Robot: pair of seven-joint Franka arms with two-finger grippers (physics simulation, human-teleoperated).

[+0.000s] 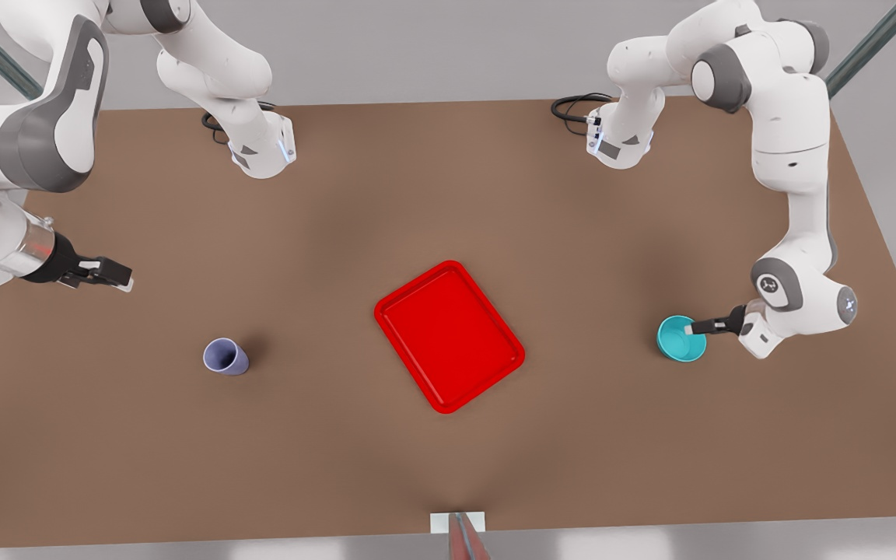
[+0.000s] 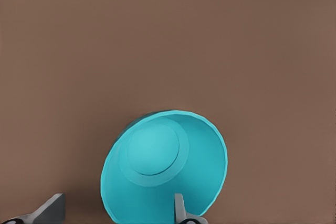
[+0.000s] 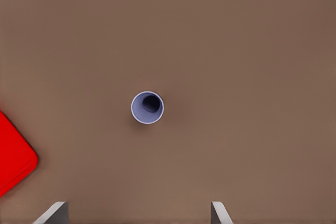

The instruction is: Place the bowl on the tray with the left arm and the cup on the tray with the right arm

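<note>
Basically left gripper (image 1: 698, 327) straddles the bowl (image 1: 680, 339) rim at the counter's (image 1: 448, 194) front-view right, fingers apart; right gripper (image 1: 115, 277) open, hovering above the cup (image 1: 225, 357); tray (image 1: 449, 335) lies between.

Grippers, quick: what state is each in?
Left gripper: open, fingers straddling the bowl rim, not closed on it.
Right gripper: open, high above the cup.
</note>
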